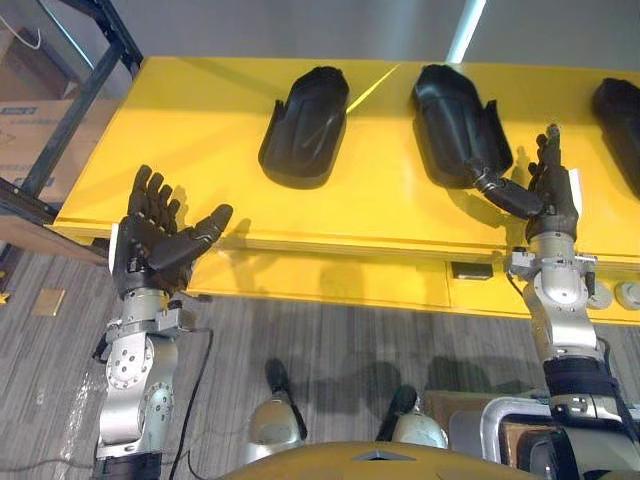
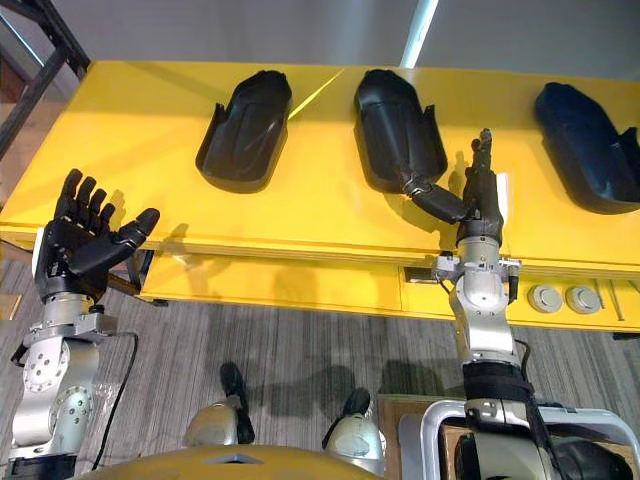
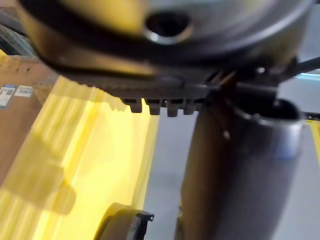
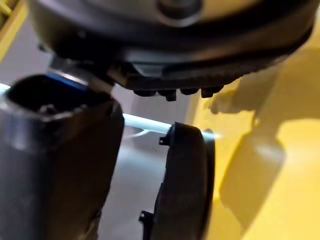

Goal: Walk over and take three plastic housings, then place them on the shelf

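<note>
Currently | three black plastic housings (image 1: 305,125) lie on the yellow worktop (image 1: 200,120), none taken | left hand (image 1: 150,235) spread, empty, at near edge | right hand (image 1: 548,190) fingers straight, thumb by middle housing (image 1: 455,120), grasping nothing | all pick-ups and shelf placing remain.

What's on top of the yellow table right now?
Three black shells lying apart: left housing, middle housing, right housing. Anything beneath them is covered. Both open: left hand, right hand.

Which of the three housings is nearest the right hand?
The middle housing: the right hand stands open beside its near end, thumb pointing at it. The left housing and the right housing lie farther to either side.
</note>
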Motion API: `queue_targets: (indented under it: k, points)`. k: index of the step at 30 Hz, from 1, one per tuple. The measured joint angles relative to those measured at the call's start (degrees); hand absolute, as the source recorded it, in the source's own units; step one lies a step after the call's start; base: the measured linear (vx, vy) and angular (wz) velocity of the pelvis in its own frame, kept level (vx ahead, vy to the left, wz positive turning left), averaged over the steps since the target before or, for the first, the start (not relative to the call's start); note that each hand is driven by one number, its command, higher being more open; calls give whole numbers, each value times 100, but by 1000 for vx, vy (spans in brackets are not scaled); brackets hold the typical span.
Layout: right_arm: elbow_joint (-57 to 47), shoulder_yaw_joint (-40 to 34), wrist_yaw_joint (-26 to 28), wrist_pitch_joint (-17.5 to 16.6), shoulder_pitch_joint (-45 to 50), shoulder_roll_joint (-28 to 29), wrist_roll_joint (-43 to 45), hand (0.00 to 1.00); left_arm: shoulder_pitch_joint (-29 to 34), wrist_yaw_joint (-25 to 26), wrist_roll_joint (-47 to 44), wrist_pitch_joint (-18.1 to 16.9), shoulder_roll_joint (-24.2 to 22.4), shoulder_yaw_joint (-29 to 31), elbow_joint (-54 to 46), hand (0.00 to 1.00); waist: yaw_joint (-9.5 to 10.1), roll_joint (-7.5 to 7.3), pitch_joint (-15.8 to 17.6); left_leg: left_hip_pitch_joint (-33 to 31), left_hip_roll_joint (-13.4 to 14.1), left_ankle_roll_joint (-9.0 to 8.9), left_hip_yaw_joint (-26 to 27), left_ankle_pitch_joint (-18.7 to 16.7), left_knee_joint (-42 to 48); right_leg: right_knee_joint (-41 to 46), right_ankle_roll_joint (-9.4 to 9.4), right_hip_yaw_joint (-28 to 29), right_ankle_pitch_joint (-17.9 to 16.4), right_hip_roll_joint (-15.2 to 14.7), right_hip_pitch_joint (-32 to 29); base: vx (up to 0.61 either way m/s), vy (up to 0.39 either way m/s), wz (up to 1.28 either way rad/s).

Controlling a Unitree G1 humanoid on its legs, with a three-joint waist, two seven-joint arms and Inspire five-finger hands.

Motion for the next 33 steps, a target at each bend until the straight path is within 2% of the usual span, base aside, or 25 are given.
queue_targets:
  k: [13, 20, 33]
  points:
    - [176, -80, 351, -28, -284, -64, 198, 100, -105, 27, 3, 1, 5, 238, -132, 100, 2, -55, 222, -44, -11, 37, -39, 52, 2, 424, -37, 16, -243, -116, -181, -2, 1, 1]
    - [174, -162, 630, -28, -280, -64, 198, 100, -110, -98, 11, 7, 5, 250, -168, 100, -3, -69, 233, -14, -8, 38, -21, 53, 2, 555, -28, 63, -294, -148, -229, -3, -1, -1]
    - [-497, -211, 1142, 147, 334, -21, 180, 100, -88, -300, 27, 41, 5, 287, -171, 100, -2, -72, 235, 157, 2, 18, 43, 31, 1, 590, -22, 104, -343, -150, -108, 1, -3, -1]
